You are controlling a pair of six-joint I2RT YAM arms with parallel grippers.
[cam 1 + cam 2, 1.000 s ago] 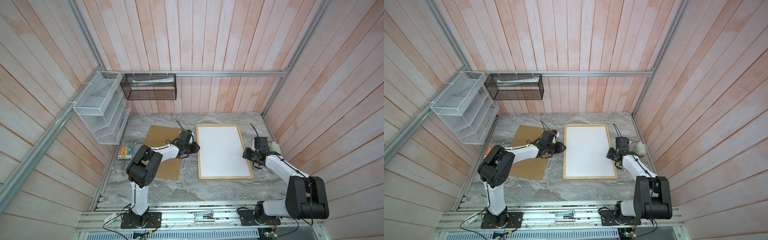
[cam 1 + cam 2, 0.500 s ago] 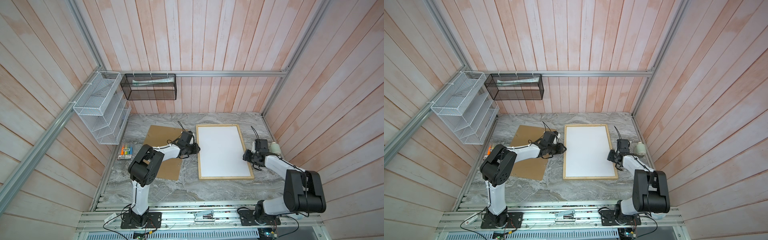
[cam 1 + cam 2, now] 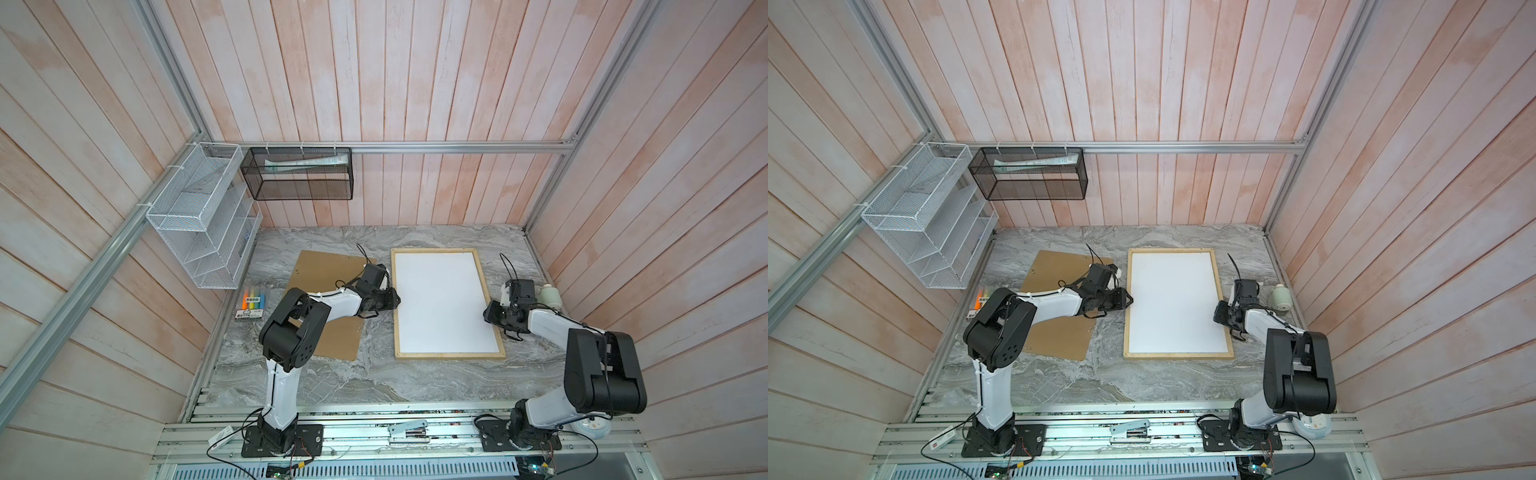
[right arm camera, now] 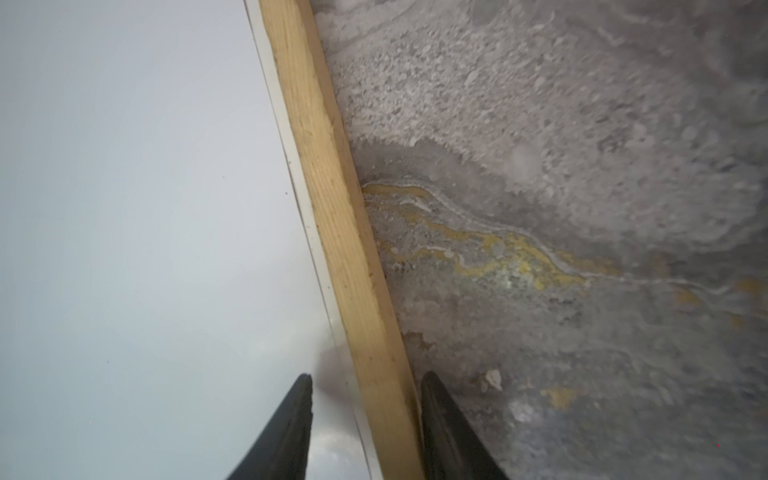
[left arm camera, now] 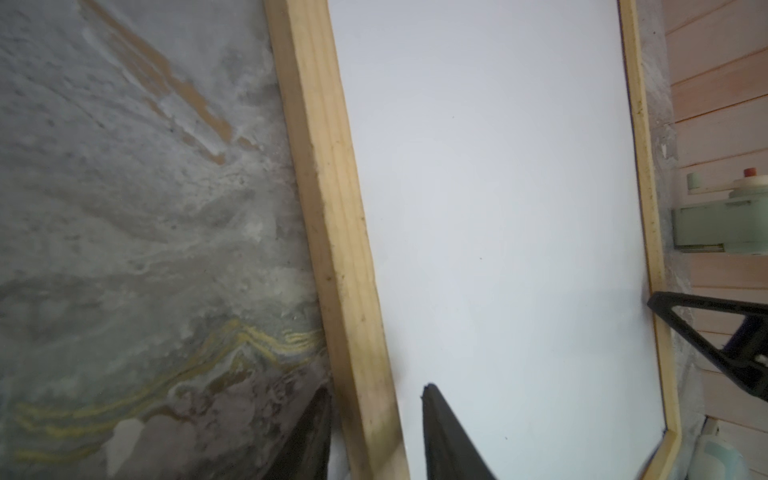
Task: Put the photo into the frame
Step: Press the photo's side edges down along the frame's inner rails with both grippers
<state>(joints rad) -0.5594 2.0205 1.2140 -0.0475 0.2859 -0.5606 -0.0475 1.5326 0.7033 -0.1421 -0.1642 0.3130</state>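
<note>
The frame [image 3: 449, 355] of pale wood strips lies flat on the marble table in both top views. A plain white sheet [image 3: 440, 303] fills it. No printed picture shows, so I cannot tell whether this sheet is the photo. My left gripper [image 3: 395, 300] stands open astride the frame's left rail [image 5: 340, 249], one finger [image 5: 436, 424] on the white sheet and the other outside the rail. On the opposite side, my right gripper [image 3: 487, 316] is open astride the right rail [image 4: 332, 208]. Its outer finger [image 4: 436, 415] lies against the wood and its inner finger hangs over the sheet.
A brown backing board [image 3: 328, 274] lies left of the frame, partly under my left arm. A pack of coloured markers [image 3: 251, 306] sits by the left wall and a small pale container [image 3: 549, 296] by the right wall. A white wire rack [image 3: 199, 220] and a black mesh basket [image 3: 299, 174] hang on the walls.
The right gripper's jaws have narrowed around the frame's right rail and its arm has drawn in a little. The left gripper has hardly moved.
</note>
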